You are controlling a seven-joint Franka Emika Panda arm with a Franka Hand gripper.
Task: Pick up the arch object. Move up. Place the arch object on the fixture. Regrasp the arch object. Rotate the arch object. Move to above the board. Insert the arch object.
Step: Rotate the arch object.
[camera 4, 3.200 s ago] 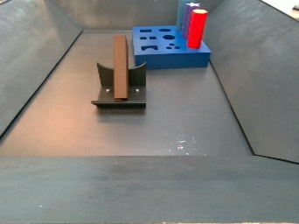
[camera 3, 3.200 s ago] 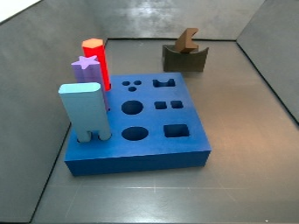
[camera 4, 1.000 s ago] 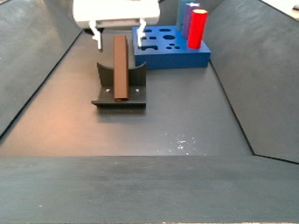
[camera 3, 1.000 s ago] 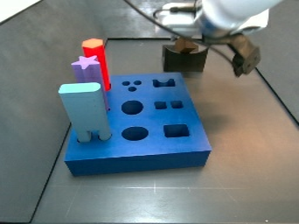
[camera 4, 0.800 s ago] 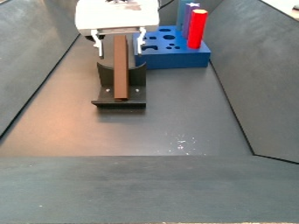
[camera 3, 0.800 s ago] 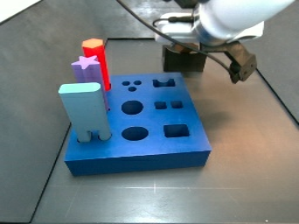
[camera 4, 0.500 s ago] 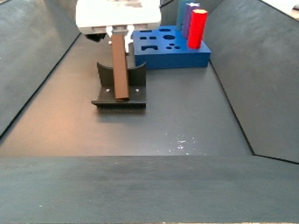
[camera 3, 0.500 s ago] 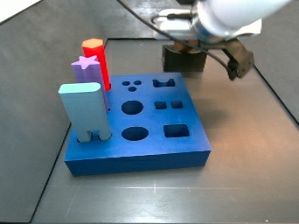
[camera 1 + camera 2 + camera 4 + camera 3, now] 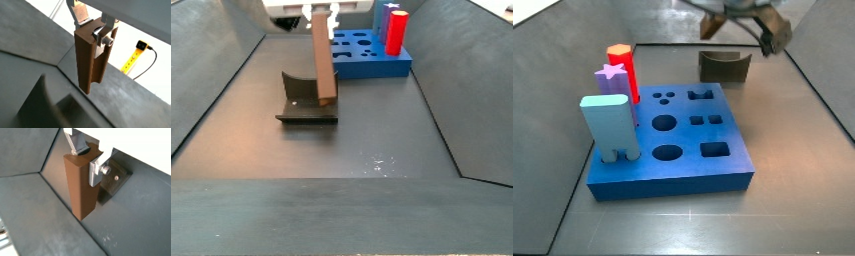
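The arch object (image 9: 323, 55), a long brown bar, hangs at a steep slant with its lower end just above the fixture (image 9: 306, 101). My gripper (image 9: 321, 11) is shut on its top end. Both wrist views show the bar (image 9: 90, 55) (image 9: 81, 185) clamped between the silver fingers (image 9: 103, 34) (image 9: 97, 170) of the gripper (image 9: 92, 25) (image 9: 87, 157). In a side view the gripper (image 9: 738, 12) is blurred at the upper edge and the fixture (image 9: 724, 66) stands with nothing in its notch. The blue board (image 9: 673, 140) (image 9: 365, 55) lies beyond the fixture.
A red peg (image 9: 621, 68) (image 9: 397, 30), a purple star piece (image 9: 608, 75) and a pale blue block (image 9: 609, 125) stand in the board. Grey walls (image 9: 445, 90) close in the floor on each side.
The gripper came down around the bar on the fixture, shut on its top end and lifted it. The bar now hangs off the fixture, shifted slightly toward the board.
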